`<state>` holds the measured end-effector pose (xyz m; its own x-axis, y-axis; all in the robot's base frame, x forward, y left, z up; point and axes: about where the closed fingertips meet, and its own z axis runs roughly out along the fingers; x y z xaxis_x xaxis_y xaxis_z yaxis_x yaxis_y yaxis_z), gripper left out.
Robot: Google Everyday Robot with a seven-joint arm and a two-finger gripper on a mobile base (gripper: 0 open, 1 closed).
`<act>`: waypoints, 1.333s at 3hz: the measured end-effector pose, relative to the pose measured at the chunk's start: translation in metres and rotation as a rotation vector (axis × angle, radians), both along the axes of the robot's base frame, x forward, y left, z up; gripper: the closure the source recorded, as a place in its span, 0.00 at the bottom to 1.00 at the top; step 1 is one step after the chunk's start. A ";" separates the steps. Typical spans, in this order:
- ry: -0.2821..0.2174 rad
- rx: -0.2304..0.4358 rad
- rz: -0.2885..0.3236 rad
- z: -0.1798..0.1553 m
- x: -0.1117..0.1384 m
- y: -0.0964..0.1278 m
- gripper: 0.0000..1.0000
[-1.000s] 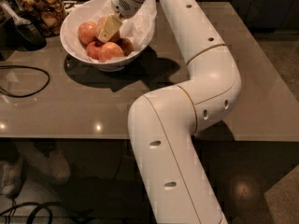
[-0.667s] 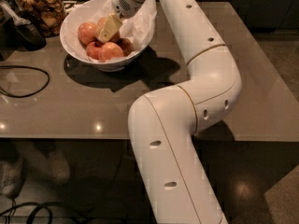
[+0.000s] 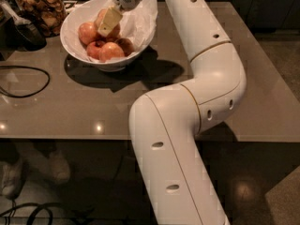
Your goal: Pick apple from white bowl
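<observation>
The white bowl [image 3: 70,22] stands at the table's back left, lined with crumpled white paper [image 3: 140,18]. Several pinkish-red apples lie in it. One apple [image 3: 111,51] rests at the front, one [image 3: 87,32] at the left, and a darker one [image 3: 125,45] at the right. The gripper [image 3: 108,21] reaches down into the bowl from above. It sits against an apple [image 3: 115,32] at the back middle, which it partly hides. The white arm [image 3: 206,46] bends across the table's right half.
A glass jar of brown snacks [image 3: 40,8] stands behind the bowl on the left, next to a dark object [image 3: 26,32]. A black cable [image 3: 23,81] loops on the brown table [image 3: 93,107] at the left. The table's front edge runs near the arm's base.
The gripper has risen a little inside the bowl. The bowl and the other apples have stayed where they were.
</observation>
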<state>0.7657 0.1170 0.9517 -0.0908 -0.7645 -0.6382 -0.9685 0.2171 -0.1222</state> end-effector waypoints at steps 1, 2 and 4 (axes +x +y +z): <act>-0.038 0.018 -0.004 0.027 -0.006 0.003 1.00; -0.042 0.051 0.019 0.042 -0.016 0.008 1.00; -0.046 0.150 0.120 0.086 -0.053 0.019 1.00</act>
